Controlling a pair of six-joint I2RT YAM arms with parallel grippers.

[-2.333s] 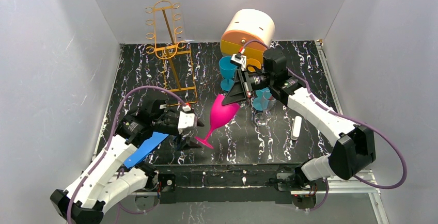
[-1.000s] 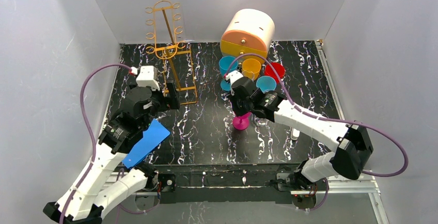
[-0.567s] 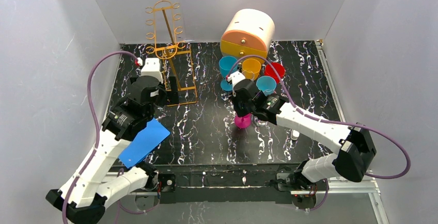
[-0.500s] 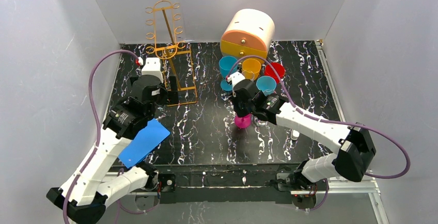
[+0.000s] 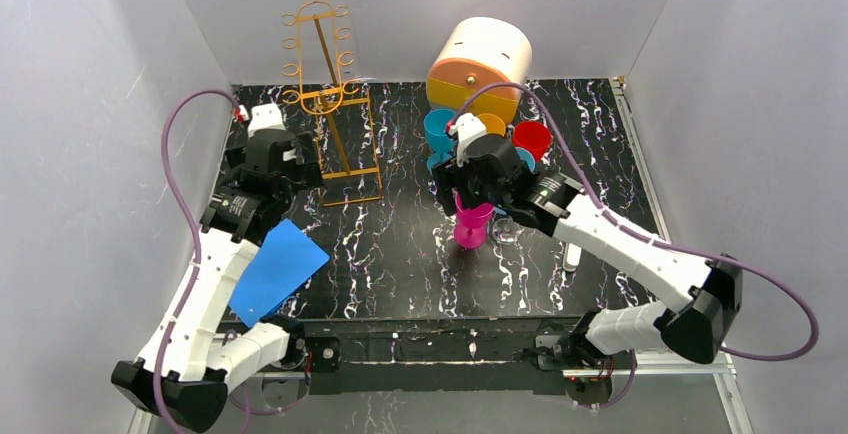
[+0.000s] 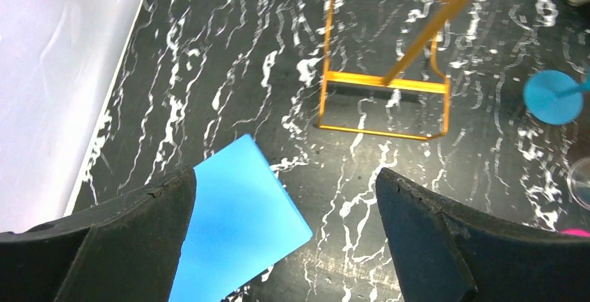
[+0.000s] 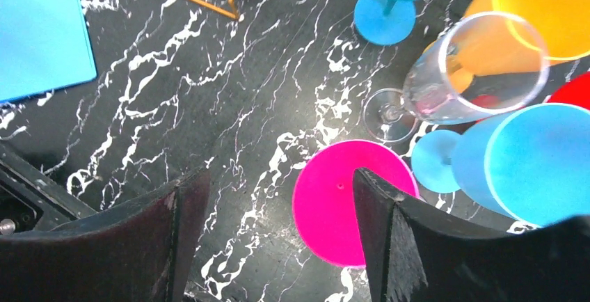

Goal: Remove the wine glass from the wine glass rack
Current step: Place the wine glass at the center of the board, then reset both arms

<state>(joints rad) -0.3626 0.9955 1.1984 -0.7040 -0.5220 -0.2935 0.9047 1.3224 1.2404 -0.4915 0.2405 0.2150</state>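
Where the wine glass (image 5: 472, 222) stands, coloured glasses (image 5: 437, 129) close behind, rack (image 5: 325, 101) apart.

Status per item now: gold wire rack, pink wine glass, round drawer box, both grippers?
Tall gold wire wine glass rack: upright, rings empty.
Opaque pink wine glass: upright on the table, off the rack, ungripped.
Round cream-and-orange drawer box: drawers look shut.
Clear stemmed glass: upright.
Left gripper: open, empty.
Right gripper: open, above the pink glass.
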